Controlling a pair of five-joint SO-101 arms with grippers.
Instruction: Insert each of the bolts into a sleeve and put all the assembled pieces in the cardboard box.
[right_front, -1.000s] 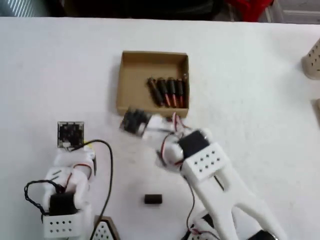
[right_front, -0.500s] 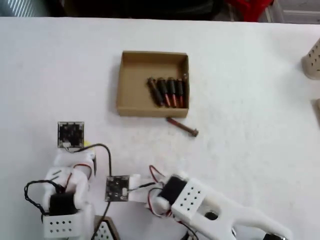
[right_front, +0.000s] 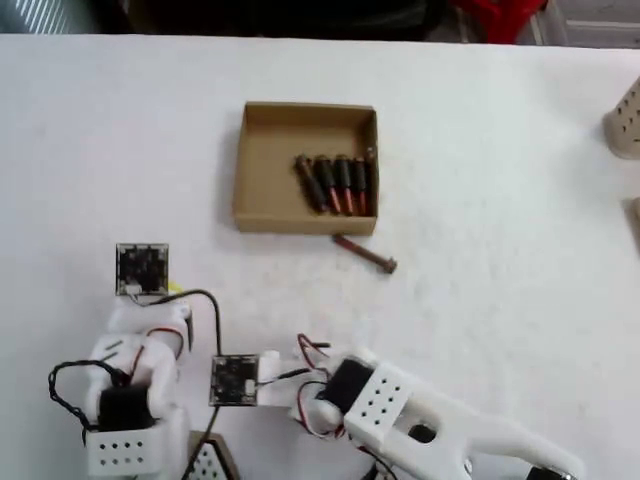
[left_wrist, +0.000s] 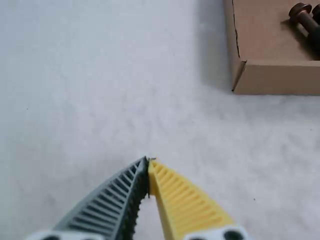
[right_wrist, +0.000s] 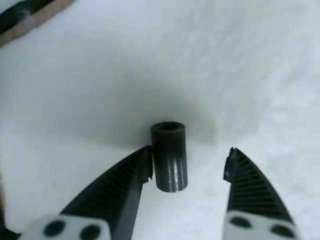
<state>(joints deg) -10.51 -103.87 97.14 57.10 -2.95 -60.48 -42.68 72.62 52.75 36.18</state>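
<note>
- The right claw (right_wrist: 187, 161) is spread wide and grips nothing. A black ribbed sleeve (right_wrist: 169, 156) sits on the white counter (right_front: 520, 180) between its dark fingers. One fingertip is just beside the sleeve, the other stands apart from it.
- The sleeve's hollow end faces away from the claw.
- The left claw (left_wrist: 148, 167), one finger grey and one yellow, is closed tip to tip with nothing between. It is low over bare counter, with a corner of the cardboard box ahead of it.
- From above, the cardboard box (right_front: 262, 170) holds five assembled pieces (right_front: 338, 185) side by side against one wall.
- One loose bolt (right_front: 365, 254) lies on the counter just outside the box's near wall, well apart from both arms.
- No writing can be read on the box.
</note>
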